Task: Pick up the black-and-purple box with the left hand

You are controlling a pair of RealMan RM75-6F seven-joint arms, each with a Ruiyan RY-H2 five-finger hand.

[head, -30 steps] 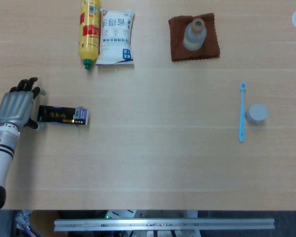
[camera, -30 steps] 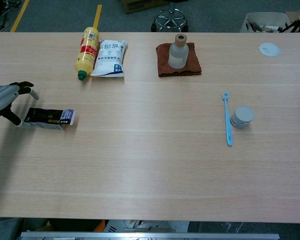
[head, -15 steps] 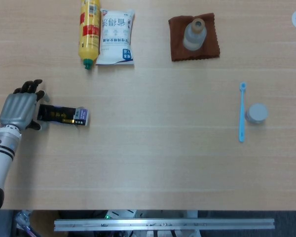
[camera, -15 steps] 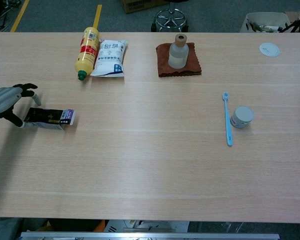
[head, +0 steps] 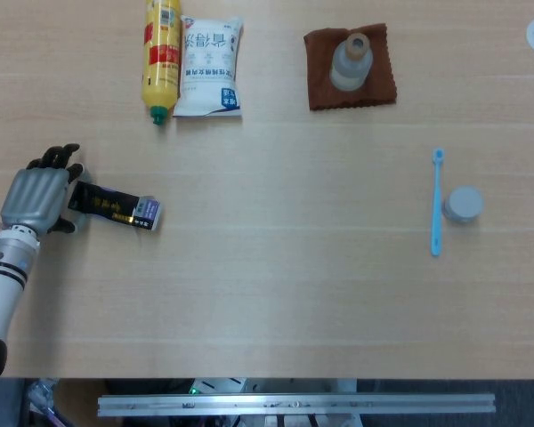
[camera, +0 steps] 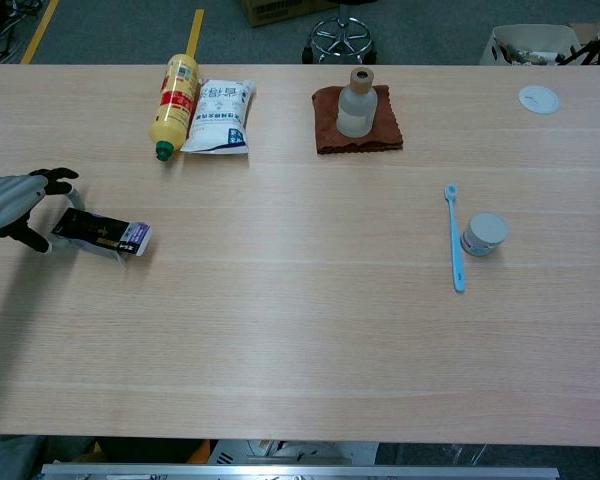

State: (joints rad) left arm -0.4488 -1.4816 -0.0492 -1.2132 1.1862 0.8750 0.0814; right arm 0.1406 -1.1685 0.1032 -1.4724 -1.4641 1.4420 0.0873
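The black-and-purple box lies at the left of the table, slanted, with its purple end pointing right and down. My left hand is at its black left end, fingers curled over the far side and thumb on the near side, gripping that end. In the chest view the box has its left end raised slightly off the table at my left hand, while the right end rests on the wood. My right hand shows in neither view.
A yellow bottle and a white pouch lie at the back left. A clear bottle stands on a brown cloth. A blue toothbrush and small grey jar sit at the right.
My left hand has moved in on the box's left end and closed around it. The box has turned from level to slanted, its left end shifted toward the back and lifted a little.
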